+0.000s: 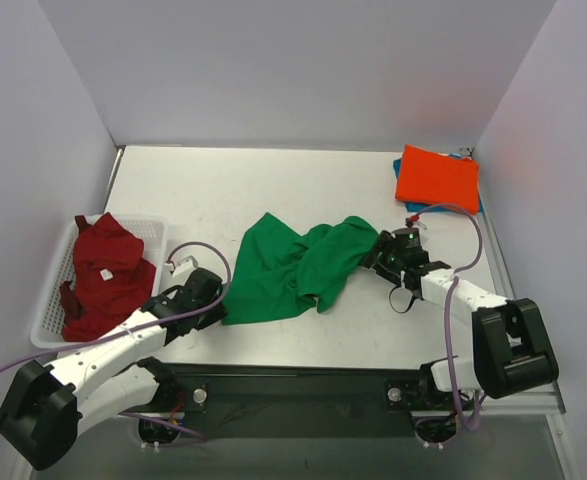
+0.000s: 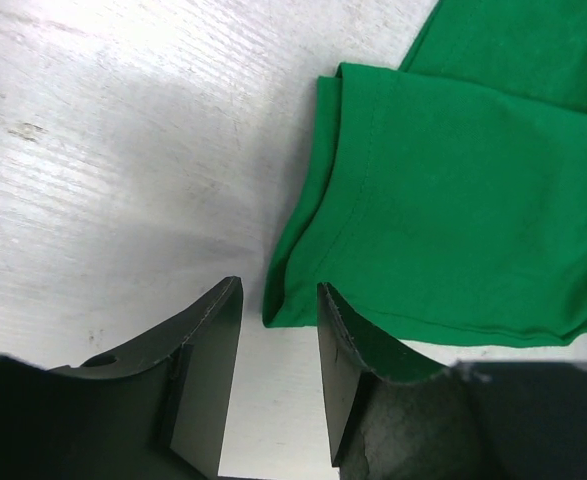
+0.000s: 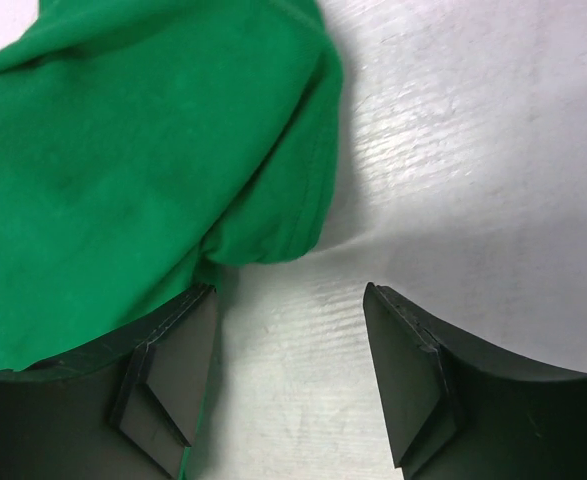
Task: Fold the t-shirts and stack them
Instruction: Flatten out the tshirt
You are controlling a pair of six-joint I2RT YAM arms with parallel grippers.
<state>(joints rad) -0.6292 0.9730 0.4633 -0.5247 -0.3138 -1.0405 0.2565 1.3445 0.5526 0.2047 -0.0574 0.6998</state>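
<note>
Green t-shirt [image 1: 298, 265] lies crumpled and unfolded on the white table [image 1: 273, 190], roughly at centre, between the two arms; its cloth is bunched into ridges toward the right end and flatter toward the lower left. Left tool [image 1: 220, 303] sits low at the shirt's lower-left corner. In the left wrist view the left tool [image 2: 278, 300] is released: a narrow gap of bare table shows between the two fingers [image 2: 208, 350], and the hemmed corner of the green t-shirt [image 2: 453, 190] ends just ahead of the gap, overlapping the tip of the right-hand finger without being pinched. Right tool [image 1: 381, 252] sits at the shirt's right end. In the right wrist view the right tool [image 3: 291, 300] is released and spread wide, with only table between the fingers [image 3: 413, 370]; a rounded fold of the green t-shirt [image 3: 133, 160] lies ahead and drapes against the left-hand finger, not gripped. Orange-red t-shirt [image 1: 437, 178] is folded into a neat rectangle at the far right corner of the table, resting on top of a blue t-shirt [image 1: 478, 203] of which only thin edges show. Dark red t-shirt [image 1: 103, 270] is heaped loosely in the white slatted basket [image 1: 48, 325] at the left side of the table, well apart from the green one; whether the heap is one shirt or several cannot be told.
</note>
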